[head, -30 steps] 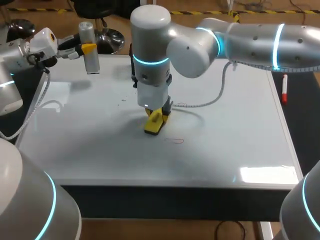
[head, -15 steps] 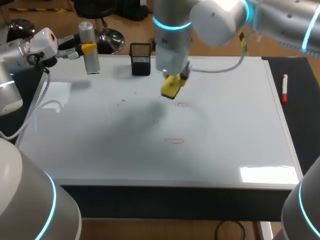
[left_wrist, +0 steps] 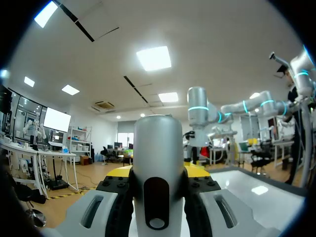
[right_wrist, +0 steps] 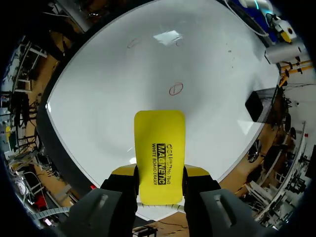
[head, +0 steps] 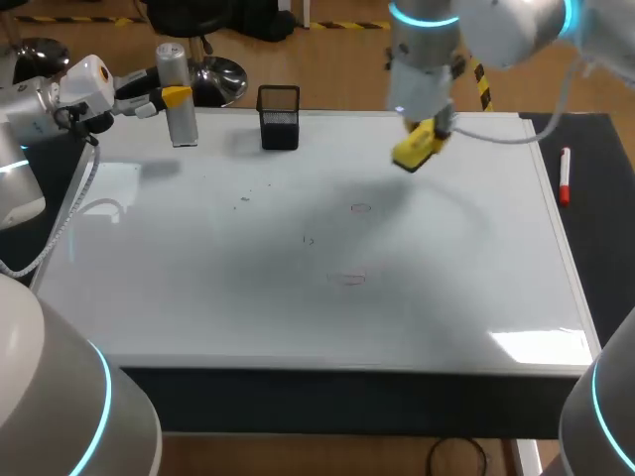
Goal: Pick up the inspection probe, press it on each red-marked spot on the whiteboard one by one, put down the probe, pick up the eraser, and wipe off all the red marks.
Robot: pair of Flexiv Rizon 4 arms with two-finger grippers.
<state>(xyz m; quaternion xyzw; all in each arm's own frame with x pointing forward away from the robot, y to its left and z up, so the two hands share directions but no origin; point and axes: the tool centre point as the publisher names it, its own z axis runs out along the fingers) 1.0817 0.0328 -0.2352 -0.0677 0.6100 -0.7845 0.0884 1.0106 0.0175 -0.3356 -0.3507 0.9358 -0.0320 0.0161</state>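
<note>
Now left fingers [left_wrist: 118, 174] pinch the probe [left_wrist: 158, 168] and right fingers [right_wrist: 123, 172] clamp the eraser [right_wrist: 159, 158] above the whiteboard [head: 198, 288].

The silver, cylindrical probe [head: 179, 94] stood upright at the upper left, clamped in the left gripper [head: 167, 97]. The yellow eraser [head: 415, 149] hung tilted in the right gripper [head: 425, 139], above the upper right of the whiteboard [head: 476, 278]. Three faint red marks showed: a small ring [head: 360, 208] near centre, an oval [head: 345, 279] below it and a smaller mark between them to the left.
</note>
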